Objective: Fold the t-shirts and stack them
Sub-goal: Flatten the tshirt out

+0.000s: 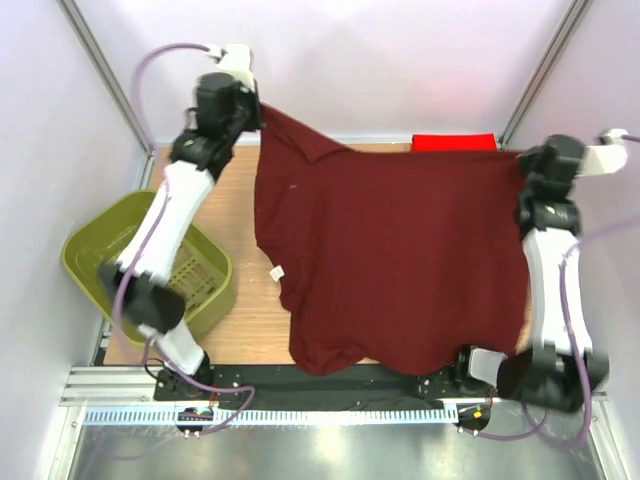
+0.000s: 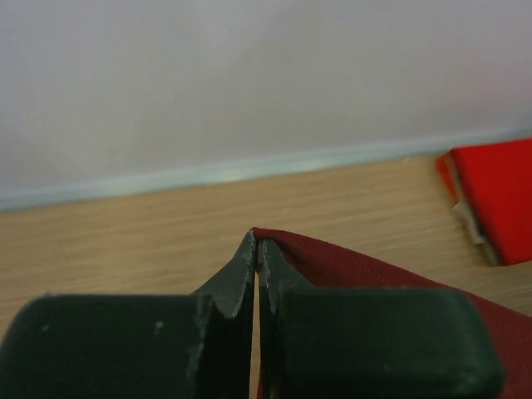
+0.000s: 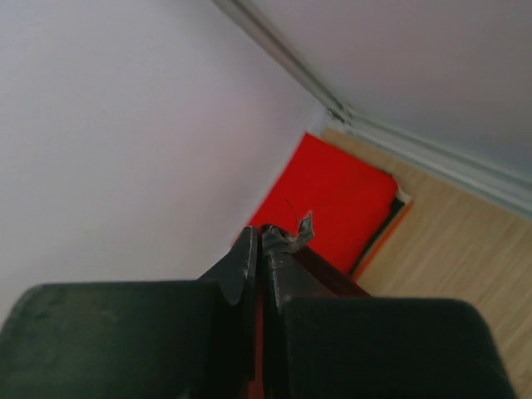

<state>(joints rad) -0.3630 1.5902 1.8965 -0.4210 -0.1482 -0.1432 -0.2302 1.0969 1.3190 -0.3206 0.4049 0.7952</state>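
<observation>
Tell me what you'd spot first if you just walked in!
The big dark maroon t-shirt, held up in the air over the middle of the table. The left gripper and the right gripper each pinch a far corner of it. A bright red folded shirt lies at the far edge, and a green basket sits on the left.
</observation>
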